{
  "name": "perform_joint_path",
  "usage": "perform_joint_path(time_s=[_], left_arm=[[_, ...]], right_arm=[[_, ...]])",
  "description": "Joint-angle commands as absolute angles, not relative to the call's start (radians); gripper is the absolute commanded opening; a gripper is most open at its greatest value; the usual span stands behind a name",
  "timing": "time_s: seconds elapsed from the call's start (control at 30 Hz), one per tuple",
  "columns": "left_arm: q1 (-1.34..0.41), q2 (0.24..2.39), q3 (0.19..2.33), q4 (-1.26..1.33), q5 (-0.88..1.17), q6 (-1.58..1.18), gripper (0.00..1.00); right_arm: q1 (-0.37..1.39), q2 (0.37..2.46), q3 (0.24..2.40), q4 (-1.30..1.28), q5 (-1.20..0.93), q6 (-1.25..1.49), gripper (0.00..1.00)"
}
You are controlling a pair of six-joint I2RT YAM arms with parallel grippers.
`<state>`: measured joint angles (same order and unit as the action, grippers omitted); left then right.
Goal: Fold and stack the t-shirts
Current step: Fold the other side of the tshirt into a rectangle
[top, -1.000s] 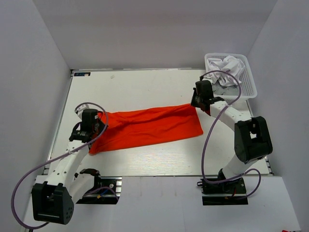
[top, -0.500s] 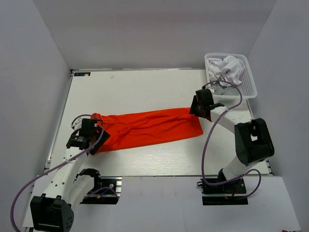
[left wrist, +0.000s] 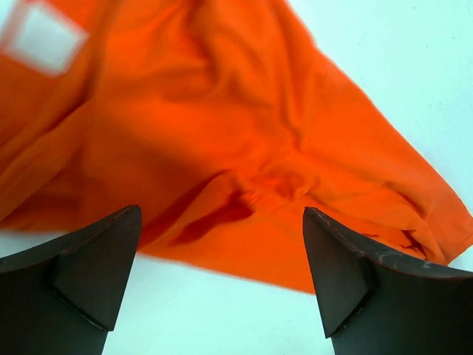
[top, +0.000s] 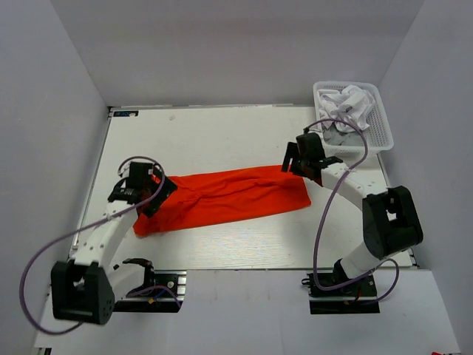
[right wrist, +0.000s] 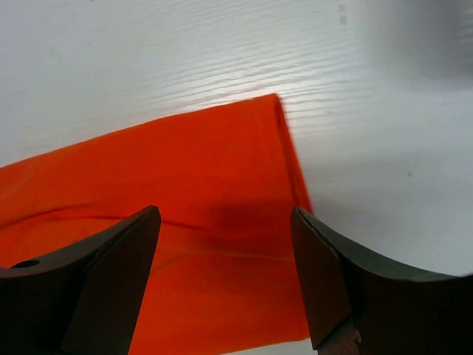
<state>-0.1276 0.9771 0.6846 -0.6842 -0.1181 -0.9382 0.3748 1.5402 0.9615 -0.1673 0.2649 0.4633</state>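
Since the orange-red t-shirt [top: 229, 194] lies long-axis across the desk [top: 207, 140], L pincer [left wrist: 220, 213] hovers over its left end, R pincer [right wrist: 225, 211] over its right; both spread, empty.

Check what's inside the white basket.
Crumpled white and grey t-shirts fill the basket. Whatever lies beneath the pile is covered, so their number is unclear.

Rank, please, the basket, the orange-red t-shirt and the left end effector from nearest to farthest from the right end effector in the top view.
1. orange-red t-shirt: its right end lies under the right end effector.
2. basket: far right corner.
3. left end effector: at the shirt's left end.
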Motion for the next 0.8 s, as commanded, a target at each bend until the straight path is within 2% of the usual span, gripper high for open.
perform_joint_path(time_s=[0.0,0.17,0.4,0.5,0.67,0.77], left_arm=[[-0.130,1.127,0.753,-0.460,0.014,-0.868,1.00],[-0.179,1.325,0.790,-0.318,0.081,-0.819,1.00],[-0.251,1.477,0.821,-0.296,0.100,-0.798,1.00],[-0.285,1.462,0.821,-0.310,0.170,-0.785,1.00],[-0.348,1.313,0.785,-0.299,0.219,-0.766,1.00],[-0.376,1.313,0.767,-0.311,0.219,-0.765,1.00]], right_arm=[[0.408,1.600,1.025,-0.112,0.180,0.442,0.77],[0.428,1.653,1.022,-0.034,0.121,0.440,0.77],[0.426,1.698,0.997,-0.035,0.115,0.457,0.77],[0.425,1.698,0.985,-0.035,0.121,0.468,0.77],[0.425,1.704,0.980,-0.035,0.130,0.474,0.77],[0.422,1.710,0.985,-0.041,0.132,0.482,0.77]])
